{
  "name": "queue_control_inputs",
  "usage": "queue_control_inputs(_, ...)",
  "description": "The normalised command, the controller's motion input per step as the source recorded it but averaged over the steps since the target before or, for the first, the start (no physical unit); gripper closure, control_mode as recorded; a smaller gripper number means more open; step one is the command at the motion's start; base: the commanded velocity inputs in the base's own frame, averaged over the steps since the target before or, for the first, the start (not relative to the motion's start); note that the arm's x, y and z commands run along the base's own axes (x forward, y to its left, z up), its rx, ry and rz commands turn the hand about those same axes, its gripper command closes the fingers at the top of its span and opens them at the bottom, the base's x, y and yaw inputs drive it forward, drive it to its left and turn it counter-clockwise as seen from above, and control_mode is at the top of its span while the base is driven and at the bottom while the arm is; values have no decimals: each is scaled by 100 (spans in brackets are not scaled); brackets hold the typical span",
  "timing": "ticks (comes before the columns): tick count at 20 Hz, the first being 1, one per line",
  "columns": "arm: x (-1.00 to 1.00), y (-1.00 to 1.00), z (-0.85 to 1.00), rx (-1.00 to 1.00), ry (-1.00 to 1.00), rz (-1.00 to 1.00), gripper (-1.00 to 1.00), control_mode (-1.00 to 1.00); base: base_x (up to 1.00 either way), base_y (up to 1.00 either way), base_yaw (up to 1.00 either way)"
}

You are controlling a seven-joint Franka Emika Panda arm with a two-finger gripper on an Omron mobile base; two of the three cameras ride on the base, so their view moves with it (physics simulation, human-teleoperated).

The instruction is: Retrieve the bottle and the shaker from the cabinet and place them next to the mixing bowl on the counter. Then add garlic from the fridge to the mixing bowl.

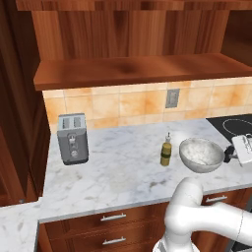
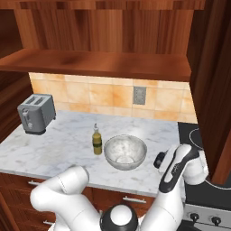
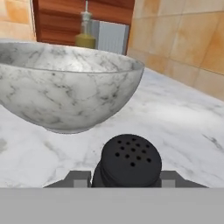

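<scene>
Beside the bowl (image 3: 65,83), low over the counter (image 3: 183,127), my gripper (image 3: 126,180) is closed on the shaker (image 3: 127,161): its black, hole-dotted top sits between my two grey fingertips (image 3: 78,178), which press in from either side. From my hand camera the bowl's marbled wall rises just past the shaker, near but not touching it as far as I can tell. Whether the shaker's base rests on the marble is hidden from me.

From the left base camera my gripper (image 1: 231,154) is at the right edge of the frame, just right of the bowl (image 1: 201,154), with the dark shaker (image 1: 228,154) showing between the bowl and my white hand. From the right base camera the shaker (image 2: 159,160) is a dark knob just right of the bowl (image 2: 125,152), at the end of my hand (image 2: 177,166), close to the black stovetop (image 2: 198,135).

On the bowl's other side the bottle (image 1: 166,151) stands upright on the counter (image 1: 113,167), just beside the bowl and apart from it. From my hand camera its pale cap and yellow shoulder (image 3: 85,33) peek over the bowl's rim. A toaster (image 1: 73,138) stands well apart, far to the left near the tiled wall. Above the tiles, the cabinet (image 1: 133,69) shelf is bare wood. The bowl's speckled inside holds nothing I can see.
</scene>
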Motion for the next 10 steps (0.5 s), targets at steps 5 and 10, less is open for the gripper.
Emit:
queue_control_inputs(5,0,3,-48,-12,-1,0,100,-100,0,0,0)
queue_control_inputs(10,0,10,-45,-15,-1,0,100,-100,0,0,0)
